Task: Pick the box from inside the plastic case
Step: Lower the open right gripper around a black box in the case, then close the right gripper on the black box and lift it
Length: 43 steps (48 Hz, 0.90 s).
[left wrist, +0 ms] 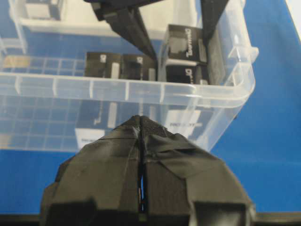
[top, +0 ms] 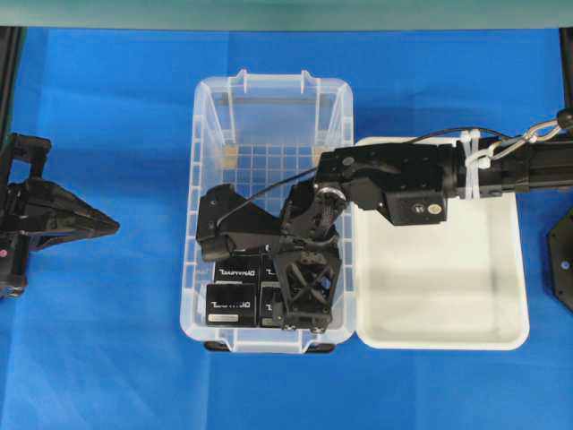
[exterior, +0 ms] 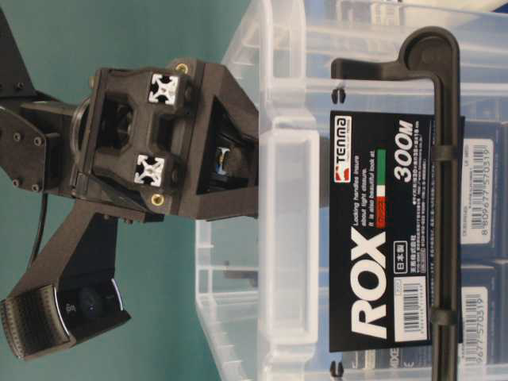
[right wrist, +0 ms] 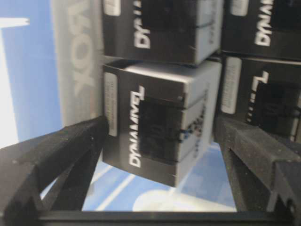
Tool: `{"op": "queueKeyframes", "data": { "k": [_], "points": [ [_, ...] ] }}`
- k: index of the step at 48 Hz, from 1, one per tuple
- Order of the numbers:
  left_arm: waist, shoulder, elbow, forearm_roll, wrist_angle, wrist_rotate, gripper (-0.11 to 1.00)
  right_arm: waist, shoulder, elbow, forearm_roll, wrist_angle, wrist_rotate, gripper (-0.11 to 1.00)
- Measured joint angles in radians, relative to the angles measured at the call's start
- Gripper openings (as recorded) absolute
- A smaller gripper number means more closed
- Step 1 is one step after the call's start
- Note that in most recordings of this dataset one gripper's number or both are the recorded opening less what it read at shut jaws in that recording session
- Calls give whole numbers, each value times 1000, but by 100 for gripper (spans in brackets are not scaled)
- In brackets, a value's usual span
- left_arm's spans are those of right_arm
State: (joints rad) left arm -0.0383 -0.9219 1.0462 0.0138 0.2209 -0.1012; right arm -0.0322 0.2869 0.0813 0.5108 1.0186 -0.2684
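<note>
Box (right wrist: 160, 127) sits between our right gripper's (right wrist: 160, 141) wide-spread jaws inside the plastic case (top: 208, 116); our left gripper (left wrist: 141, 155) rests pinched together, well apart

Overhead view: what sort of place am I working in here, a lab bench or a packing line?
Most likely a lab test bench: a blue-covered table holds only a clear plastic case of identical black boxes and a white tray, with fixed arms at both sides.
</note>
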Motion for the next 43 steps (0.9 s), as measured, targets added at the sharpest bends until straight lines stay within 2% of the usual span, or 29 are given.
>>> {"op": "queueKeyframes", "data": {
  "k": [9,16,22,43],
  "points": [
    [0,11,0,-2,0,0,-5,3,3,2,-3,-26,2,98],
    [0,17,0,0,0,0,-5,2,2,2,-29,-48,6,98],
    [0,18,0,0,0,0,-5,-9,3,2,-52,-44,6,98],
    [0,18,0,-2,0,-5,-5,-61,0,-18,-84,-3,0,98]
  ]
}}
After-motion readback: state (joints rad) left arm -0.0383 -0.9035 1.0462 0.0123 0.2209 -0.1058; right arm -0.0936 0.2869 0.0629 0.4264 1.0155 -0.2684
